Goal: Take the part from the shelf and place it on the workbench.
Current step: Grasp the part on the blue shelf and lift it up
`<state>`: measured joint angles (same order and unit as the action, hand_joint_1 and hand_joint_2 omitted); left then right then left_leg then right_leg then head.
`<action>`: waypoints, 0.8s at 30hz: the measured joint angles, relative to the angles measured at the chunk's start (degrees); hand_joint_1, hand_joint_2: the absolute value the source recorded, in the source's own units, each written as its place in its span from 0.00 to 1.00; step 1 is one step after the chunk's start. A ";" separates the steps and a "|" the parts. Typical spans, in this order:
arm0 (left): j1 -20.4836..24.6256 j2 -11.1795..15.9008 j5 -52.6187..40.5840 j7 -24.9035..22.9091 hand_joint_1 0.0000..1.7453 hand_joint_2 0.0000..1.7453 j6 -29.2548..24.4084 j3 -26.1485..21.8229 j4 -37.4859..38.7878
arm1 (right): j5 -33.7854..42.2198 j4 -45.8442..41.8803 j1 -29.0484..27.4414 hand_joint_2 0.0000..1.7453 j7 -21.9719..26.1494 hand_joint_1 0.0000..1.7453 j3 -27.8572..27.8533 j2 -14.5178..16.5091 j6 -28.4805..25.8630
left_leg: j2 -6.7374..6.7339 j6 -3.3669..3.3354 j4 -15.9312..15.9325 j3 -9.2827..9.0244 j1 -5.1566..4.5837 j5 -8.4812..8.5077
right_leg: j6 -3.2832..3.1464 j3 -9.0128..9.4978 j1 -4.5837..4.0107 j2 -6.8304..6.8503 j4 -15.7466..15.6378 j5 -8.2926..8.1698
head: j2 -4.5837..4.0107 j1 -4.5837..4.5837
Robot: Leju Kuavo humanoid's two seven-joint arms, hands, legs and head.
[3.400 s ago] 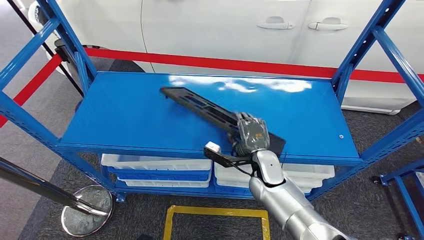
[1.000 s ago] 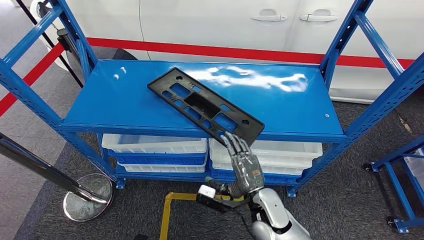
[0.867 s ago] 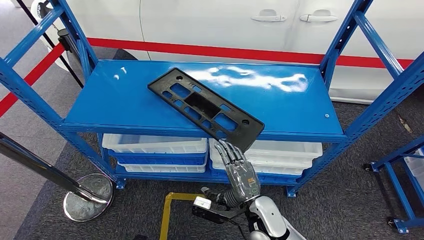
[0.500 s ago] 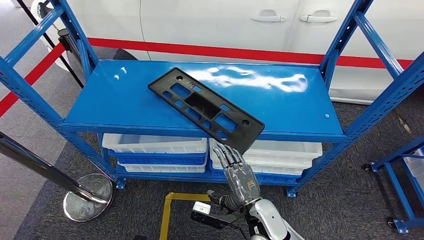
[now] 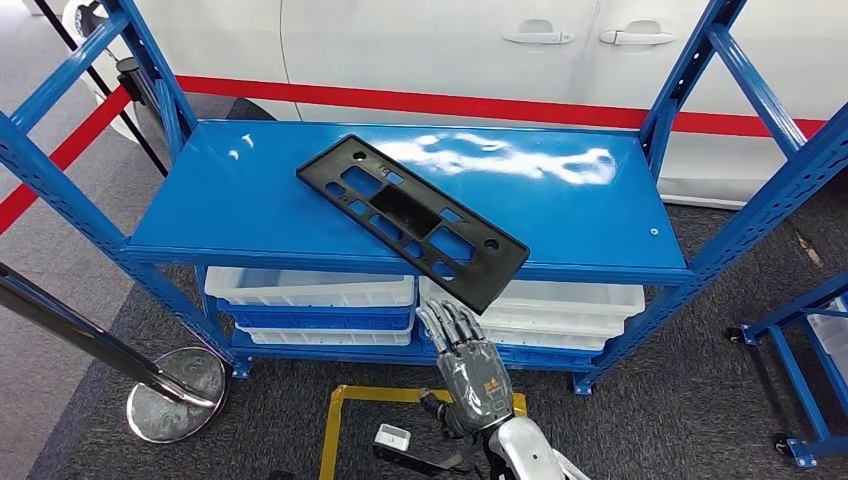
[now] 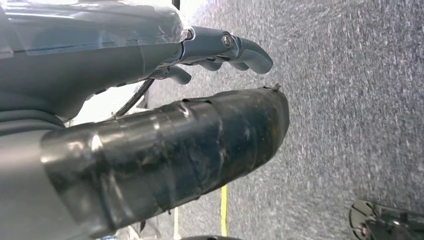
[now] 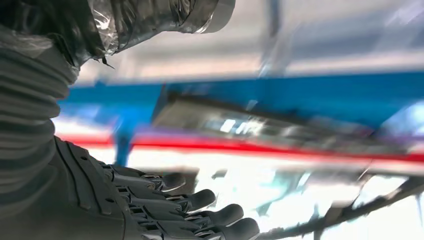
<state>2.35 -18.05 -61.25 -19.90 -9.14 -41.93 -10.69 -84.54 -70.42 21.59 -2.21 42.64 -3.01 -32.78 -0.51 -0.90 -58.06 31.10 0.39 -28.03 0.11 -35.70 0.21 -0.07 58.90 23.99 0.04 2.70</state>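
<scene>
**Blue shelf, black part lying free, hand below the edge**

Blue steel makes up the shelf (image 5: 250,215), the largest thing in the head view, with slanted uprights at both ends and a white car close behind it. Across its top board lies the part (image 5: 410,220), a long black plate with cut-outs, set on a diagonal; its near corner overhangs the front edge.

White bins (image 5: 310,290) sit on the level underneath, directly behind the right hand (image 5: 465,370), which hangs below the overhanging corner, fingers spread upward and holding nothing, apart from the part.

By this reading the pick-up step is not yet achieved: the part rests on the shelf, unheld. The next move likely calls for a rise to the protruding corner and a firm grip there. Room is open in front of the shelf; the front edge and bins crowd the approach from beneath.

The left hand (image 6: 150,90) hangs over grey carpet, fingers loosely curled, nothing in them.
</scene>
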 joint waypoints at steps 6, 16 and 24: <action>0.22 0.02 -3.62 -0.07 0.00 0.00 1.28 0.54 0.00 | -5.26 13.91 7.78 1.00 -10.91 0.00 3.13 4.43 -5.63 | -0.02 -0.03 -0.02 0.03 0.00 0.10 | 0.02 0.00 -0.01 -0.02 0.00 -0.06 | 0.00 0.01; 0.25 0.08 -5.65 -0.32 0.00 0.00 2.16 1.62 0.00 | -5.42 28.56 13.83 1.00 -14.70 0.00 4.97 10.79 -6.50 | -0.01 -0.01 -0.02 0.00 0.00 0.13 | 0.00 -0.12 -0.02 0.00 0.02 -0.08 | 0.00 0.00; 0.24 0.19 -5.79 -0.45 0.00 0.00 2.23 1.62 0.00 | -5.13 32.78 15.51 1.00 -14.56 0.00 4.97 12.69 -6.52 | -0.01 -0.02 -0.03 -0.02 -0.01 0.13 | 0.02 -0.13 -0.01 0.02 0.02 -0.09 | 0.00 0.00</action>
<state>2.59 -17.86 -67.04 -20.35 -6.91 -40.30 -10.69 -89.67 -37.64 37.10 -16.76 47.60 9.68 -39.30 -0.51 -0.92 -58.10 31.07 0.38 -27.90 0.13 -35.83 0.20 -0.05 58.92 23.90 0.04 2.70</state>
